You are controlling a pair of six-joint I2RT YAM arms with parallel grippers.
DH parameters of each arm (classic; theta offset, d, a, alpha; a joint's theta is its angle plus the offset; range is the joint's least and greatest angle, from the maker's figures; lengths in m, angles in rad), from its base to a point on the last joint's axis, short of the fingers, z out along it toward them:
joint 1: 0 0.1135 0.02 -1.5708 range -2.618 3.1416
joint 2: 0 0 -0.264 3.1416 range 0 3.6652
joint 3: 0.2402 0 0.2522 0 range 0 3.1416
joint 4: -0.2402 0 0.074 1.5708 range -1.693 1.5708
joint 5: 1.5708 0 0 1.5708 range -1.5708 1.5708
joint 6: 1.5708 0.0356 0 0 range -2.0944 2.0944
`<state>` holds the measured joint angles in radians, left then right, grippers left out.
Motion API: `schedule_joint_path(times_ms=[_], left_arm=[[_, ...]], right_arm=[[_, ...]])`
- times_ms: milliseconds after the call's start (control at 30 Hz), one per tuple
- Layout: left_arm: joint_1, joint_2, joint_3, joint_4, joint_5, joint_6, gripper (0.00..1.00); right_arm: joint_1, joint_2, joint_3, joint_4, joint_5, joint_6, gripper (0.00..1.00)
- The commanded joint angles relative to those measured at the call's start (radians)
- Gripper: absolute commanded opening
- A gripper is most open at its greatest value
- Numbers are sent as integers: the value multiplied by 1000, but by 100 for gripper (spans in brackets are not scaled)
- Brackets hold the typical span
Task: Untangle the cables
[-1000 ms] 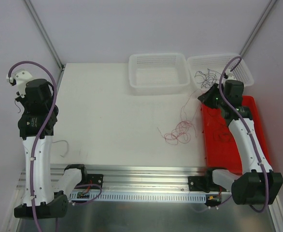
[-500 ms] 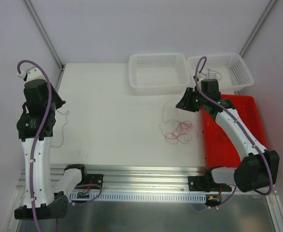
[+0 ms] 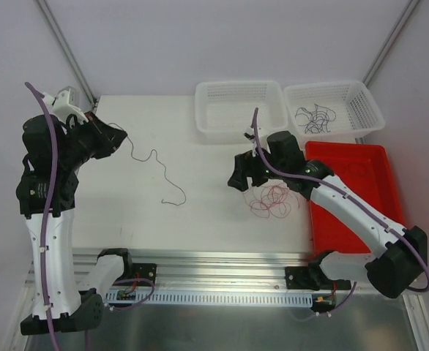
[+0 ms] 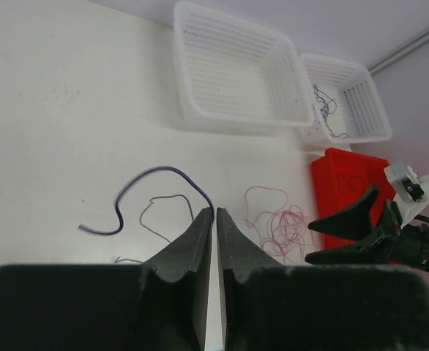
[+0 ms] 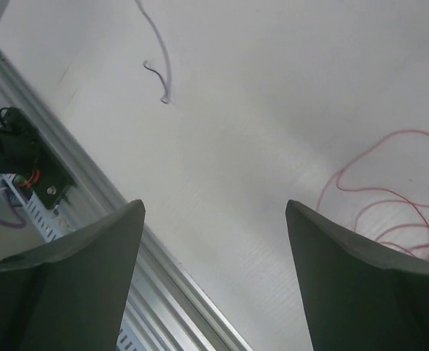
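Starting at the near edge: just the metal rail (image 3: 222, 257) by the arm bases. A bit further out on the white table (image 3: 163, 234), got a loose tangle of red cables (image 3: 273, 199) lying flat, right beside the red tray (image 3: 330, 230). Just left of that bunch and up off the table, right gripper (image 5: 214, 216) with jaws spread wide, gripping nothing. Over on the left side, left gripper (image 4: 211, 216) pinched tight on one end of a purple cable (image 3: 163, 172), held up in the air, rest of it trailing down in wiggles toward the middle of the table, well apart from the red stuff. Way at the back, two white baskets side by side: left basket (image 3: 240, 131), then right basket (image 3: 372, 117) holding a little heap of black cables (image 3: 315, 115).
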<state>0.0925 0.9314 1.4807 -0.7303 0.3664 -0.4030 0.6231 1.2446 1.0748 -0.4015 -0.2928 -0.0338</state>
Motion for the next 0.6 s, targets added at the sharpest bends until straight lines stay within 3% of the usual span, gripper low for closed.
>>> schedule_joint_path(times_ms=[0, 267, 433, 467, 567], left_arm=[[-10, 6, 7, 66, 154, -85, 7], [-89, 12, -3, 108, 134, -146, 6], [-117, -14, -54, 111, 36, -129, 7], [-117, -23, -98, 111, 14, -117, 14], [-117, -46, -207, 111, -41, -86, 22]], right_arm=[[88, 2, 76, 148, -75, -63, 82], [185, 196, 186, 397, -186, 5, 87], [213, 332, 273, 369, -116, 12, 88], [213, 349, 283, 340, -97, 18, 88], [227, 414, 320, 261, -8, 29, 88]])
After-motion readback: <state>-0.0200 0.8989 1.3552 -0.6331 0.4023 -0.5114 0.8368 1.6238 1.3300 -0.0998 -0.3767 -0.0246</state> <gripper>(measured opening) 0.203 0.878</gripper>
